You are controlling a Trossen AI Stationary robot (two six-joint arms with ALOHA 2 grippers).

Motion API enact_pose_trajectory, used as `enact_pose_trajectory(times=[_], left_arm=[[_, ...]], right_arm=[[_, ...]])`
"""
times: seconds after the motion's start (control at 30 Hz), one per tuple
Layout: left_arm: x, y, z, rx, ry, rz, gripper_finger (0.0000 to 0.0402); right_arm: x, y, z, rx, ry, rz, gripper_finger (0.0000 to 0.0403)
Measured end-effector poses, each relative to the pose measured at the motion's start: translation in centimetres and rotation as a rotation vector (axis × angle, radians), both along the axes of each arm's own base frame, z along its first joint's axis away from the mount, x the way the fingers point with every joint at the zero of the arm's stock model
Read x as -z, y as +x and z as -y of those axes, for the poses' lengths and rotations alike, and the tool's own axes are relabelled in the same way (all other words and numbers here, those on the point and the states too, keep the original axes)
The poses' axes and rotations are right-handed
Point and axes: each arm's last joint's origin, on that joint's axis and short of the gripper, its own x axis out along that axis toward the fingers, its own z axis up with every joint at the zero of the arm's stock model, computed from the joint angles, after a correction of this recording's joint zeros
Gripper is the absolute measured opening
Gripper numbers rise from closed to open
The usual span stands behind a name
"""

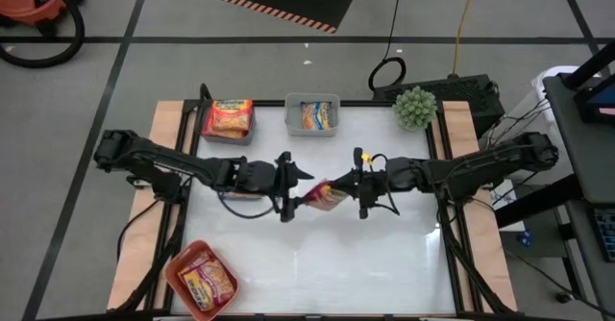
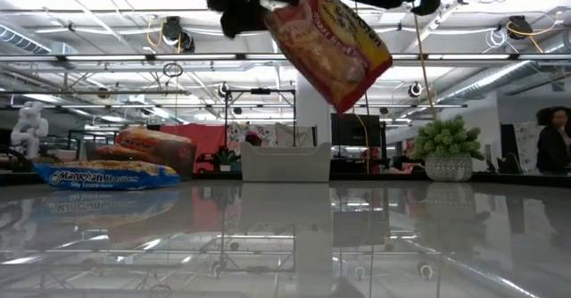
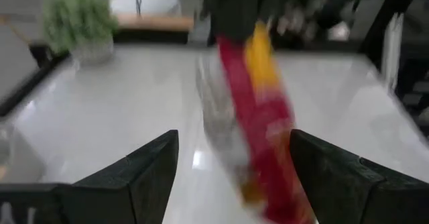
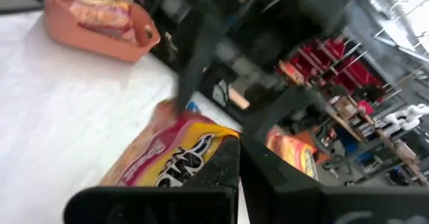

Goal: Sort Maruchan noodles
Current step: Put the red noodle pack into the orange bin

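Observation:
A red and yellow noodle packet hangs in the air over the table's middle. It shows tilted in the low view. My right gripper is shut on it. My left gripper faces it from the table's left and is open. In the left wrist view the packet hangs between and beyond the two fingers of my left gripper; I see no touch. Other packets lie in three bins. My right gripper pinches the packet between its two fingers at its yellow-printed end. The fingers come level from the table's right. The packet is lifted clear of the table and hangs tilted, its free end toward my left gripper.
A bin with orange packets and a grey bin with a blue-yellow packet stand at the far edge. A salmon bin with packets sits at the near left corner. A potted plant stands at the far right.

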Motion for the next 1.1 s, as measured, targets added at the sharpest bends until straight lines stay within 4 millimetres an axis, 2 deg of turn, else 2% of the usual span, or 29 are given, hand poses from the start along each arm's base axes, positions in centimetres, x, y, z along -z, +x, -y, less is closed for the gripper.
enact_pose_trajectory(times=[0.2, 0.53, 0.93, 1.1], left_arm=[[2.3, 1.4, 0.2, -0.002, -0.004, -0.041, 0.0289], [4.0, 2.4, 0.4, -0.035, -0.072, -0.063, 0.0283], [4.0, 2.0, 3.0, 0.008, -0.120, -0.064, 0.0145], [4.0, 1.7, 4.1, 0.028, -0.122, -0.061, 0.0124]], right_arm=[[1.4, 1.2, 0.0, 0.008, -0.005, -0.022, 0.0000], [1.7, 1.6, -0.7, 0.001, 0.064, -0.008, 0.0000], [1.6, 1.3, -2.3, 0.020, 0.106, -0.004, 0.0000], [1.4, 1.1, -3.4, -0.006, 0.109, 0.017, 0.0004]])
